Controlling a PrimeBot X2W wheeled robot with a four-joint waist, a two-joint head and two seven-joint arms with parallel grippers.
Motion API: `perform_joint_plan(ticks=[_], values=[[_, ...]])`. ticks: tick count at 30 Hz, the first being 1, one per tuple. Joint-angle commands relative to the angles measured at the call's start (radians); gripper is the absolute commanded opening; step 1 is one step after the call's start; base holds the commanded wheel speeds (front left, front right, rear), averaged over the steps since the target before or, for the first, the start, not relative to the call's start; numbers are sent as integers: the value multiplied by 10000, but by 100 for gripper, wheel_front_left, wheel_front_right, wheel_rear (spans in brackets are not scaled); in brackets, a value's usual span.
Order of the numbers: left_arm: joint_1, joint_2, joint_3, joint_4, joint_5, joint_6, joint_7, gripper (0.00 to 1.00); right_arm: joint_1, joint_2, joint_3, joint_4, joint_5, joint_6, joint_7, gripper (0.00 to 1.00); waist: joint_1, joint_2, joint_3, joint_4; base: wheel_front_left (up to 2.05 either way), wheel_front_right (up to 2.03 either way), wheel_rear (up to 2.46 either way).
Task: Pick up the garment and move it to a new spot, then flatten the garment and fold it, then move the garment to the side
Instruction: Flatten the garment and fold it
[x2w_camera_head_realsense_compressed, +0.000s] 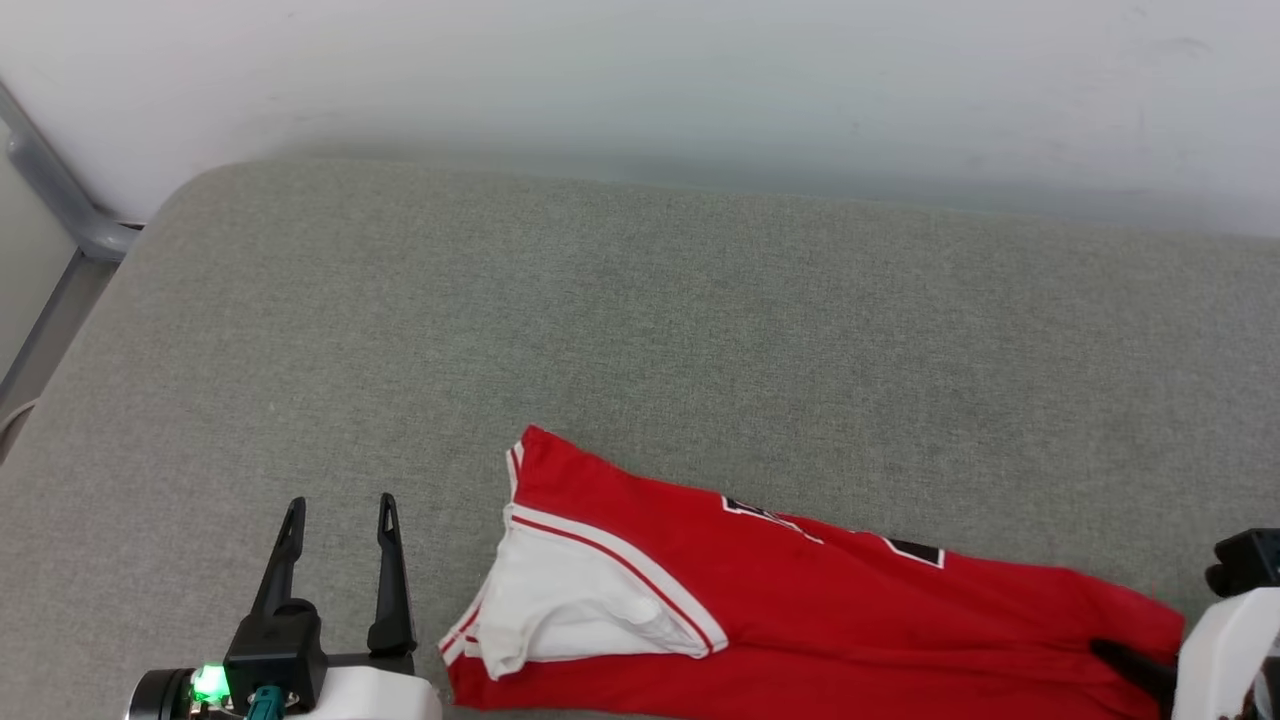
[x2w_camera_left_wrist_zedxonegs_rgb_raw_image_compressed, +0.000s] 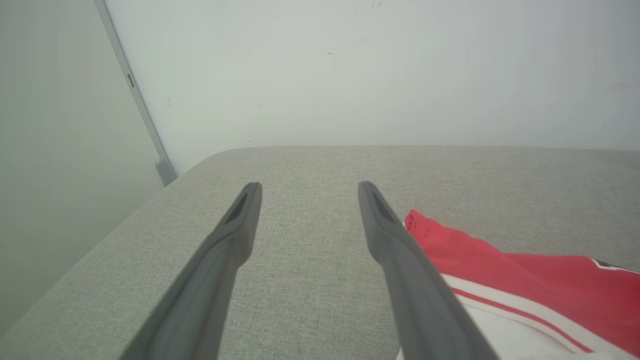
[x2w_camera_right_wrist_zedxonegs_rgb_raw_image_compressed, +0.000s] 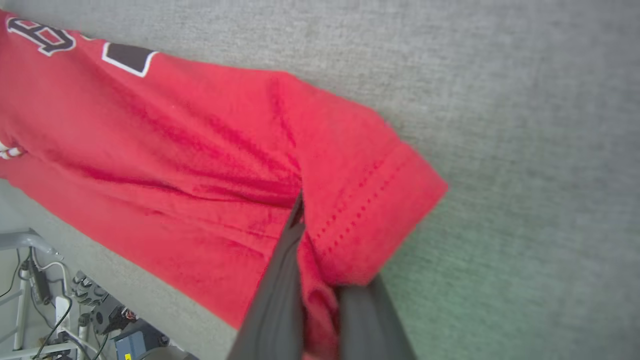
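Garment (x2w_camera_head_realsense_compressed: 800, 600) lies as a long, part-folded band, right end effector (x2w_camera_right_wrist_zedxonegs_rgb_raw_image_compressed: 322, 260) clamped on its hem, left end effector (x2w_camera_head_realsense_compressed: 341, 503) spread and empty; further folds and side move likely pending.

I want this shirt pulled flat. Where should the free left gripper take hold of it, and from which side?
Probably the red corner beside the white sleeve, approached from the robot's left. It lies flat at the shirt end nearest the open left gripper, opposite the hem the right gripper pinches, so pulling apart should stretch it.
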Motion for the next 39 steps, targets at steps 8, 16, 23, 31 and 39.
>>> perform_joint_plan(ticks=[8,16,23,31,39], values=[[239,-310,424,-129,491,-471,-46,100,26,-1022,-457,768,296,-24,-534,0,0,-1,-176,-73,0,0,0],[341,-392,573,-104,786,-749,-45,100,241,-1638,-933,1356,229,-23,-881,0,0,-1,-368,-145,0,0,0],[452,-435,637,-116,882,-920,-45,100,717,-1740,-1079,-20,558,-18,-744,0,0,-1,-567,-257,0,0,0],[421,-539,596,-84,965,-1067,-45,100,981,-1309,-1078,-2415,398,-18,-269,0,0,-1,-560,-298,0,0,0],[213,-634,480,-19,1029,-1185,-45,100,317,-138,-433,-3878,-478,-18,591,0,0,-1,-387,-114,0,0,0]])
